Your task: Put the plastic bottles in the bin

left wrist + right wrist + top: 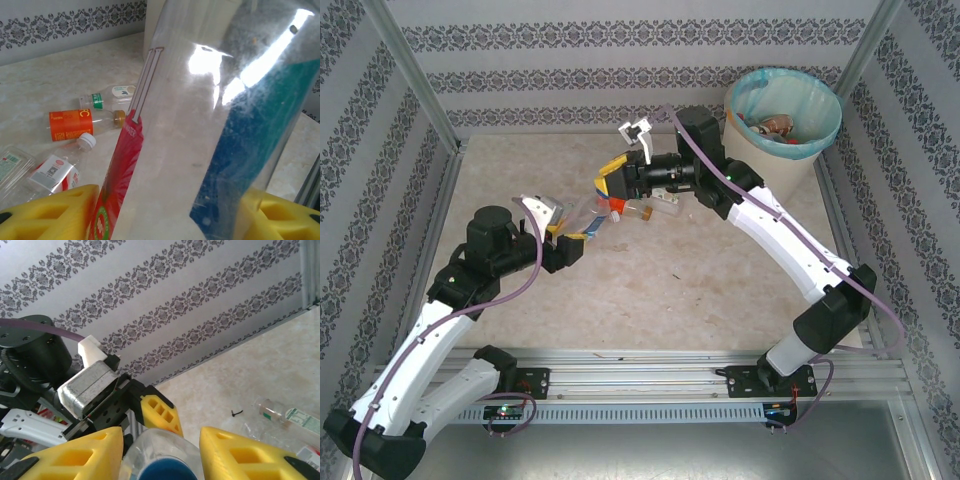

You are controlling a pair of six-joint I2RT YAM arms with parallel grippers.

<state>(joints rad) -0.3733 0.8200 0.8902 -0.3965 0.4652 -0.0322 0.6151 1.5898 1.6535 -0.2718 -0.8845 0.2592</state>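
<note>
Bottles sit in three places. One large clear bottle (200, 125) with a red and blue label hangs above the worktop (670, 290), bridged between both arms. The left end effector (165, 220) is clenched on its body, with yellow fingers (50, 212) pressed against either side. The right end effector (161, 452) straddles the blue-capped end, its fingers (250, 455) close against the shoulders; whether they actually squeeze it I cannot tell. On the worktop beyond lie an orange-labelled bottle (75, 124), a green-and-white-labelled bottle (107, 97) and a white-capped bottle (62, 167), all on their sides and near one another. The bin (745, 140), lined with a teal bag, stands in the far right corner, well apart from the held bottle, with a few discarded bottles (778, 126) inside.
</note>
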